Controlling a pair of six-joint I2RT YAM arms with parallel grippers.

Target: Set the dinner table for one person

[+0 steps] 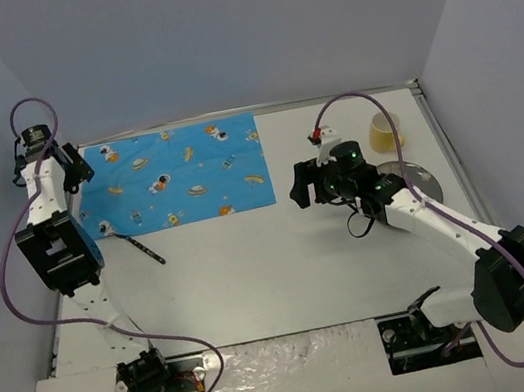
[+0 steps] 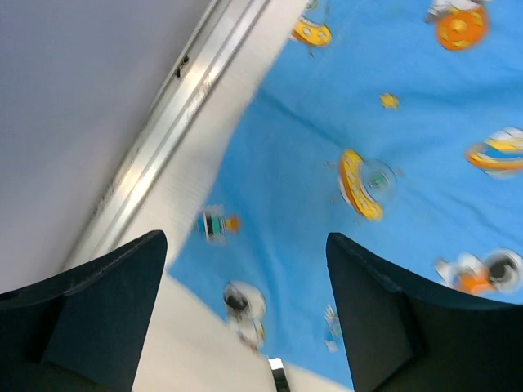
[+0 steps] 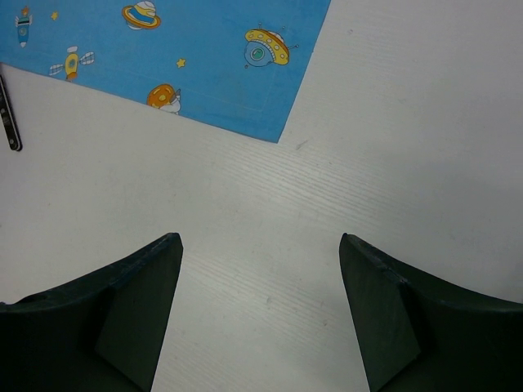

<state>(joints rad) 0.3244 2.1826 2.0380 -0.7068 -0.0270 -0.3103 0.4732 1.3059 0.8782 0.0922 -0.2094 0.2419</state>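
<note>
The white dinner table (image 1: pixel 284 263) carries a blue cartoon-print mat (image 1: pixel 172 176) spread flat at its back left. Above the mat's left edge, my left gripper (image 1: pixel 75 173) is open; in the left wrist view the gripper (image 2: pixel 245 237) has only the mat (image 2: pixel 392 122) and its near corner below it, and holds nothing. My right gripper (image 1: pixel 299 187) hangs open right of the mat, over bare table (image 3: pixel 270 269), with the mat's corner (image 3: pixel 245 90) ahead of it.
A dark slim utensil (image 1: pixel 139 248) lies just in front of the mat's near left edge. A grey plate (image 1: pixel 419 178) sits at the right, partly under the right arm, with a yellow cup (image 1: pixel 385 134) behind it. A metal edge strip (image 2: pixel 163 139) borders the table on the left.
</note>
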